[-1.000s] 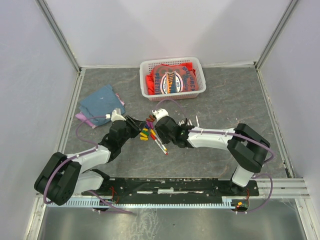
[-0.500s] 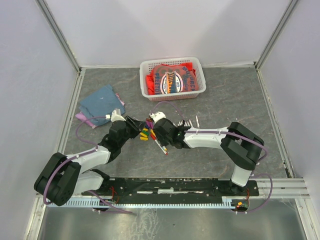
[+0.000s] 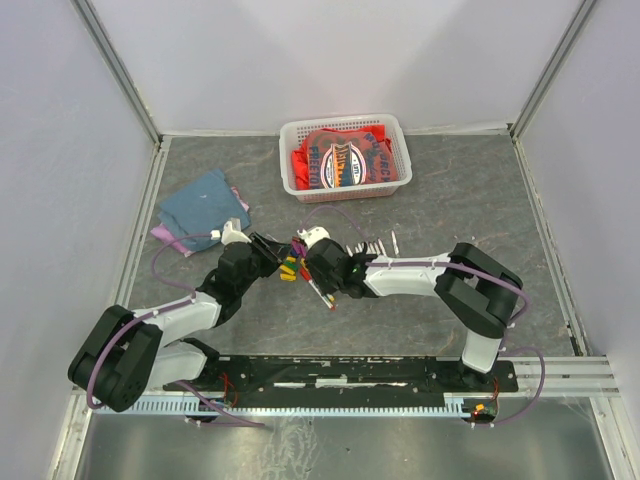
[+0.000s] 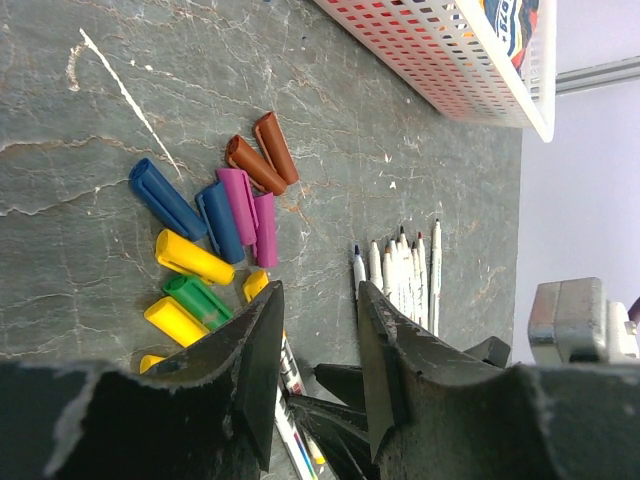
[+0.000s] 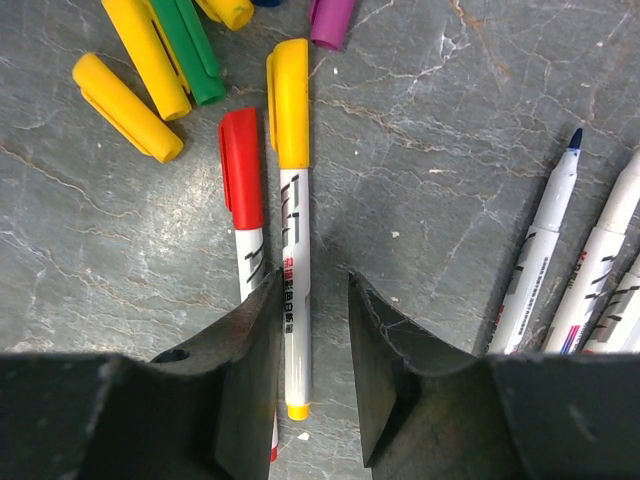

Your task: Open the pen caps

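Note:
Several loose pen caps (image 4: 222,215) in blue, purple, brown, yellow and green lie in a cluster on the grey table; they also show in the top view (image 3: 289,266). Two capped pens lie side by side, a yellow one (image 5: 292,200) and a red one (image 5: 243,200). My right gripper (image 5: 313,285) is open and low over them, with the yellow pen's white barrel between its jaws, close to the left finger. A row of uncapped pens (image 4: 400,275) lies to the right (image 5: 590,270). My left gripper (image 4: 320,300) is open and empty, facing the right gripper (image 3: 318,272) from the left (image 3: 268,250).
A white basket (image 3: 290,160) holding red cloth stands at the back. A folded blue cloth (image 3: 203,205) lies at the back left. The two grippers are very close together over the pens. Walls enclose the table on three sides.
The right arm's elbow has shifted a little to the left and its gripper has edged toward the capped pens. The left arm has not moved.

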